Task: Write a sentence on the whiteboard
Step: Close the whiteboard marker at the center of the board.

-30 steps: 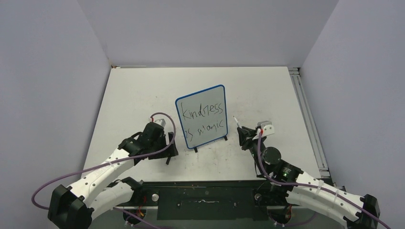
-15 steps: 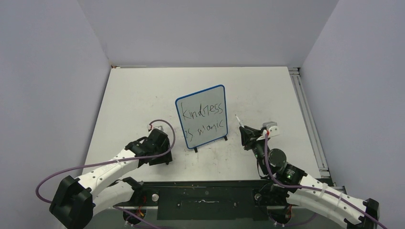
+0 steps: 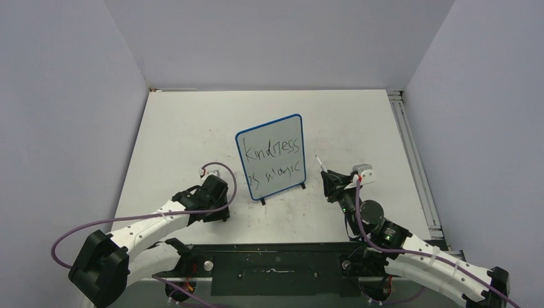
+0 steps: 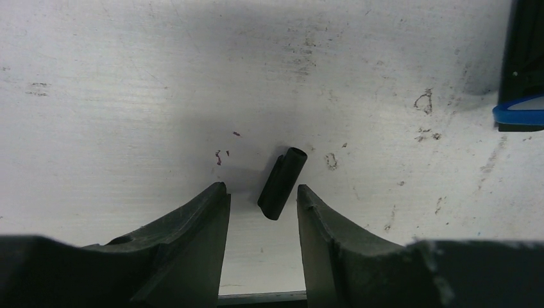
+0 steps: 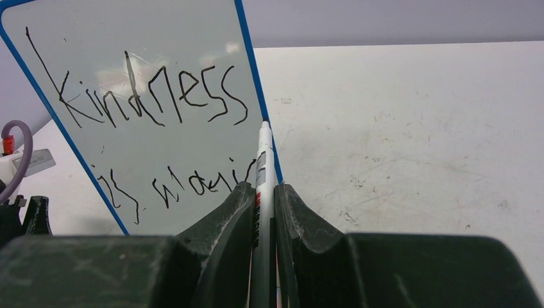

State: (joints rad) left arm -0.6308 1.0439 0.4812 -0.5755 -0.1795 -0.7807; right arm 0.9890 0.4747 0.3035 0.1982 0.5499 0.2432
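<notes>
The whiteboard (image 3: 276, 131) stands upright mid-table in its blue frame. On it the sentence (image 3: 272, 149) reads "Kindness is magic" in two black lines. My right gripper (image 3: 328, 183) is just right of the board, shut on a white marker (image 5: 263, 160) whose tip points up by the frame's right edge. The right wrist view shows the whiteboard (image 5: 96, 45) and sentence (image 5: 147, 96) close up. My left gripper (image 3: 220, 213) is low over the table, left of the board. In the left wrist view the left gripper (image 4: 260, 192) is open, with the near end of a black marker cap (image 4: 282, 183) lying between its fingertips.
A black foot (image 4: 523, 58) and blue corner of the board show at the right edge of the left wrist view. The white table (image 3: 359, 122) is scuffed, with grey walls behind and a metal rail (image 3: 410, 154) along its right side.
My left gripper lowered toward the table and its jaws narrowed around the cap's end. My right gripper held nearly still with the marker.
</notes>
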